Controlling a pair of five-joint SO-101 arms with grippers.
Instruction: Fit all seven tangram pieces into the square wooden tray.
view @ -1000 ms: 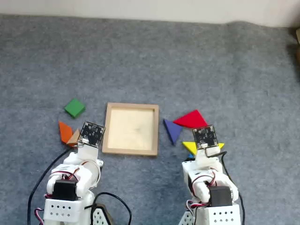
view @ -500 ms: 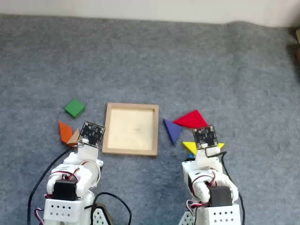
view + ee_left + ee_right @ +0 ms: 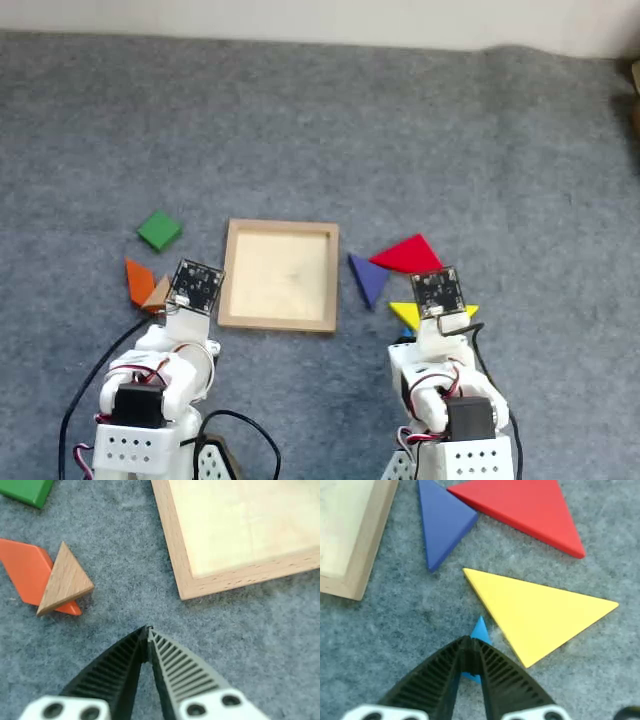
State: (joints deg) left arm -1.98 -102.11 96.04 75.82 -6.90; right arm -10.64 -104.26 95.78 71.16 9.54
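The square wooden tray (image 3: 279,318) lies empty on the grey carpet between the two arms; its corner (image 3: 186,587) and its edge (image 3: 367,555) show in the wrist views. Left of it lie a green square (image 3: 159,230), an orange parallelogram (image 3: 25,570) and a plain wood triangle (image 3: 64,580) resting on it. Right of the tray lie a dark blue triangle (image 3: 442,522), a red triangle (image 3: 522,507), a yellow triangle (image 3: 537,612) and a light blue piece (image 3: 480,632), partly hidden under my right gripper (image 3: 469,641). Both the right gripper and my left gripper (image 3: 147,630) are shut and hold nothing.
The carpet stretches wide and bare beyond the tray toward the far wall. Both arm bases (image 3: 150,420) (image 3: 450,420) stand at the near edge of the table.
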